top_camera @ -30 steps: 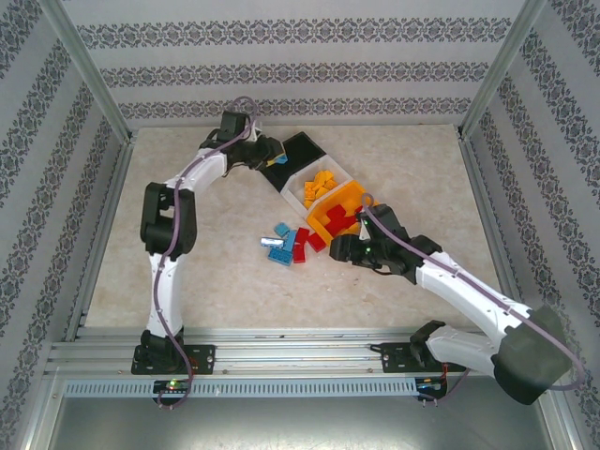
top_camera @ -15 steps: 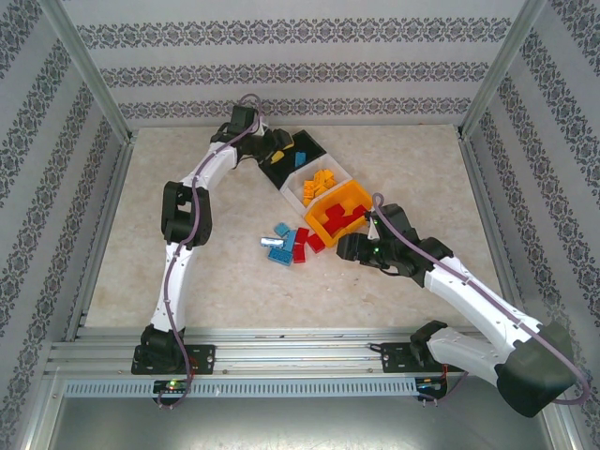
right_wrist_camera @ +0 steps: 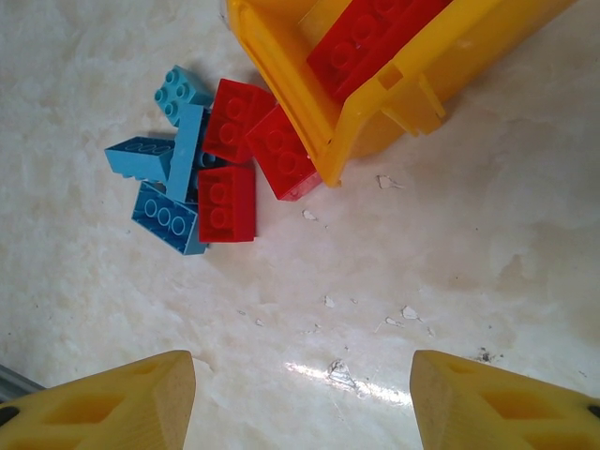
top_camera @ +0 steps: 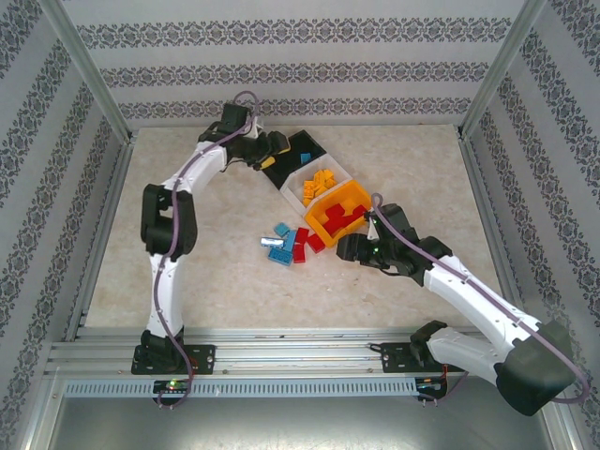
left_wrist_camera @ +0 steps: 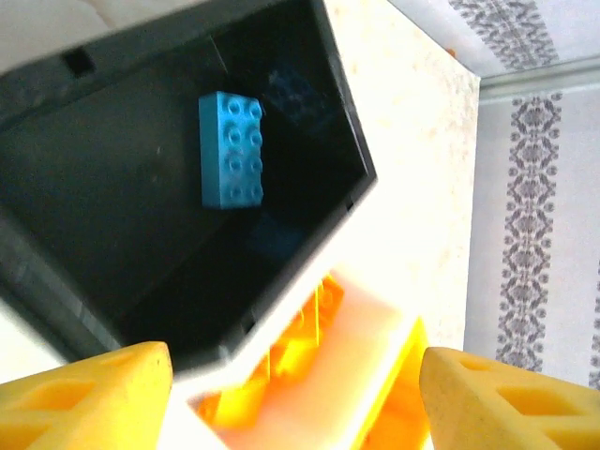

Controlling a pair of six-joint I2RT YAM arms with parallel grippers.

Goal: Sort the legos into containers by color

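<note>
The three joined bins lie in a diagonal row: black (top_camera: 307,150), white (top_camera: 323,183) with orange-yellow bricks (top_camera: 319,185), and orange (top_camera: 336,220) with red bricks (top_camera: 345,216). My left gripper (top_camera: 276,152) hovers open at the black bin's left edge. In the left wrist view a single blue brick (left_wrist_camera: 231,150) lies in the black bin (left_wrist_camera: 112,216), beside the white bin (left_wrist_camera: 375,328). A pile of red bricks (right_wrist_camera: 225,202) and blue bricks (right_wrist_camera: 169,217) lies on the table against the orange bin's (right_wrist_camera: 375,103) front. My right gripper (right_wrist_camera: 300,403) is open above bare table just short of the pile.
The pile (top_camera: 289,244) sits mid-table, left of my right gripper (top_camera: 343,249). Metal frame posts and patterned walls enclose the table on three sides. Small white chips (right_wrist_camera: 403,312) dot the marble surface near the right gripper.
The left gripper swung over the black bin, let go of a blue brick there, and drew back to the left. The right gripper backed slightly away from the pile.
</note>
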